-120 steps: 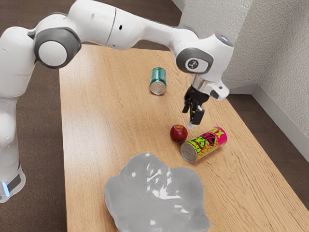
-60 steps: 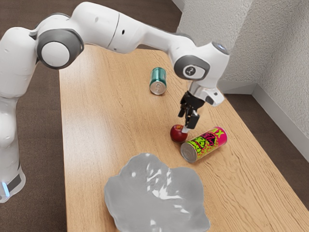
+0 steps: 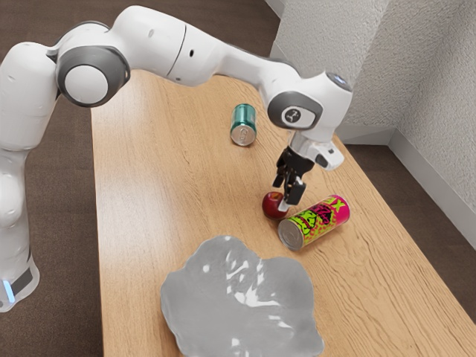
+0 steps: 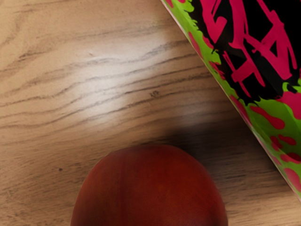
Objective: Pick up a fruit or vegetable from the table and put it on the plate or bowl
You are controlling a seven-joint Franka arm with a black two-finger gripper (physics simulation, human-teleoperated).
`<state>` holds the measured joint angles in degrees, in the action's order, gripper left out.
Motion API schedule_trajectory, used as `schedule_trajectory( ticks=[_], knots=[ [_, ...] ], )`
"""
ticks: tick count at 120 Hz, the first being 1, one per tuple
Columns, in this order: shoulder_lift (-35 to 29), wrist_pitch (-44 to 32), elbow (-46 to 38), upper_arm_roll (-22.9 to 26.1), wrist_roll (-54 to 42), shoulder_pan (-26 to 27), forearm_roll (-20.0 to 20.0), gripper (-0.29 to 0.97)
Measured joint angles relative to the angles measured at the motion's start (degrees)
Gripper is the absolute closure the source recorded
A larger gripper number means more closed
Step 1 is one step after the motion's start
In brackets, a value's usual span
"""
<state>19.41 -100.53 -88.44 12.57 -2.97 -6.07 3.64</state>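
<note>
Exterior view: the gripper hangs right over the red apple, jaws parted and gripping nothing. The apple lies on the table beside the pink-green can, apart from the grey plate.

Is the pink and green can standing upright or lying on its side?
Lying on its side. The pink and green can rests lengthwise on the table, its round silver end pointing sideways.
</note>
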Motion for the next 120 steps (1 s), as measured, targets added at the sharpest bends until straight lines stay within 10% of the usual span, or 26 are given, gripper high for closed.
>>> schedule_trajectory(
  ticks=[76, 120],
  knots=[
    [0.9, -1.8, -2.6, -0.1, -0.2, 0.0, -1.2, 0.01],
    [-2.0, -1.7, -2.0, -1.0, -0.2, -0.4, -0.4, 0.41]
  ],
)
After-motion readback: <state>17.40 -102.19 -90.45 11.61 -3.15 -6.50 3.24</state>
